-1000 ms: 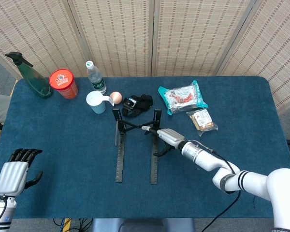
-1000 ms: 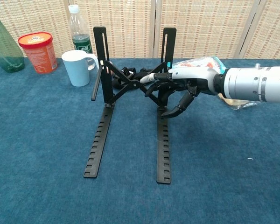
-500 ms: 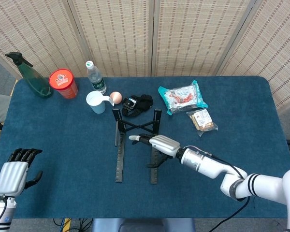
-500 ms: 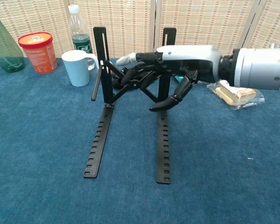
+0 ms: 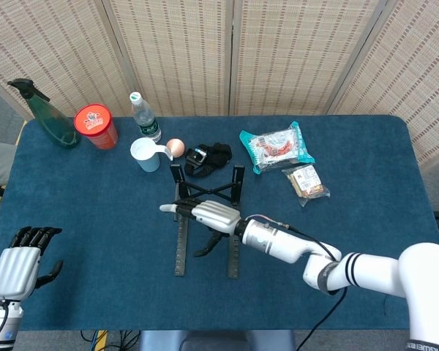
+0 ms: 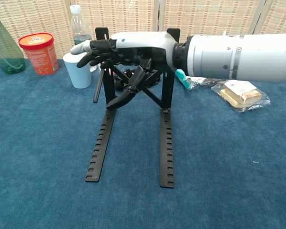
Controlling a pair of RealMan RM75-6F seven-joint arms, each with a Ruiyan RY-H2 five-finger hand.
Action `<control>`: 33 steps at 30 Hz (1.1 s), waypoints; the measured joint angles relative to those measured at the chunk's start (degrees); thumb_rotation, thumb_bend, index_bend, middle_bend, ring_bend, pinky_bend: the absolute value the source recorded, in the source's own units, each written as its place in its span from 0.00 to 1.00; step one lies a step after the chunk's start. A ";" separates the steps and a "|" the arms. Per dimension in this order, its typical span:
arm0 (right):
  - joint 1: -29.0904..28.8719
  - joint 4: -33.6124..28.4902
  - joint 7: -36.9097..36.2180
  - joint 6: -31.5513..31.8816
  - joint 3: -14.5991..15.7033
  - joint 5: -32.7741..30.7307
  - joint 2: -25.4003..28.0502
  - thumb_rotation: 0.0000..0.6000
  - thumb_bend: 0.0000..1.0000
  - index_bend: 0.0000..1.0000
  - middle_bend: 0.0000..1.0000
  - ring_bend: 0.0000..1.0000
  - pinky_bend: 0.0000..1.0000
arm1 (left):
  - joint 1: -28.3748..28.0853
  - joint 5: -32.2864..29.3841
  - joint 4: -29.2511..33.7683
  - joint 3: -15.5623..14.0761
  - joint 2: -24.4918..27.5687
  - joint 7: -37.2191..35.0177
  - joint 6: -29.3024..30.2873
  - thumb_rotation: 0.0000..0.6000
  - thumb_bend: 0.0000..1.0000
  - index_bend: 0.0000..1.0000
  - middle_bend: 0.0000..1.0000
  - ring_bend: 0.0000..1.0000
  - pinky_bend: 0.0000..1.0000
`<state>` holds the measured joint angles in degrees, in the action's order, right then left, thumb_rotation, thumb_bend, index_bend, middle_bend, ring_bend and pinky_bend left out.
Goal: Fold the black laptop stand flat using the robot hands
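Observation:
The black laptop stand (image 5: 180, 245) stands unfolded mid-table, its two notched rails (image 6: 166, 143) lying flat, its uprights raised at the far end and a crossed brace between them. My right hand (image 5: 208, 214) reaches from the right across the stand, just above the brace. Its fingers (image 6: 88, 47) stretch past the left upright and its thumb (image 6: 126, 93) points down between the rails. It holds nothing; I cannot tell whether it touches the stand. My left hand (image 5: 18, 267) rests at the table's near left corner, holding nothing, seen only in the head view.
Behind the stand are a light blue mug (image 5: 146, 155), a water bottle (image 5: 144, 117), a red tub (image 5: 95, 126), a green spray bottle (image 5: 47, 117), a small orange ball (image 5: 175, 146) and a black strap bundle (image 5: 208, 157). Two snack packets (image 5: 276, 146) lie at the back right.
My right hand has swept leftward from the right rail across the brace to the left upright, staying spread. The stand and my left hand have not moved.

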<state>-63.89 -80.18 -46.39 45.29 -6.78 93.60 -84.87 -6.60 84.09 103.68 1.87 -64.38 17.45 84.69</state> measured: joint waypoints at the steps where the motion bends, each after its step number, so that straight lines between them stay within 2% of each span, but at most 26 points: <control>1: -0.62 0.79 0.06 -0.55 -0.35 -0.43 -0.91 1.00 0.05 0.00 0.12 0.00 0.00 | 0.08 0.05 0.02 -0.05 0.04 -0.01 0.07 1.00 0.26 0.22 0.23 0.19 0.12; 7: -3.02 5.53 -0.32 -3.45 -1.49 -2.60 -5.59 1.00 0.05 0.00 0.12 0.00 0.00 | 0.50 0.43 0.33 -0.36 0.47 -0.08 0.44 1.00 0.26 0.22 0.23 0.19 0.12; 16: -5.80 14.09 -2.16 -8.14 -1.42 -5.11 -12.27 1.00 0.05 0.00 0.12 0.00 0.00 | 1.25 0.38 0.61 -0.57 1.12 -0.40 1.02 1.00 0.26 0.22 0.23 0.19 0.12; 33: -8.54 26.90 -7.34 -13.03 -2.71 -8.67 -19.60 1.00 0.05 0.00 0.12 0.00 0.00 | 1.31 0.00 0.13 -0.26 1.14 -1.20 0.61 1.00 0.26 0.22 0.23 0.19 0.12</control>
<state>-72.43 -53.28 -53.73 32.26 -9.49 84.93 -104.47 -5.28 84.09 103.81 1.61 -63.25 16.25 85.30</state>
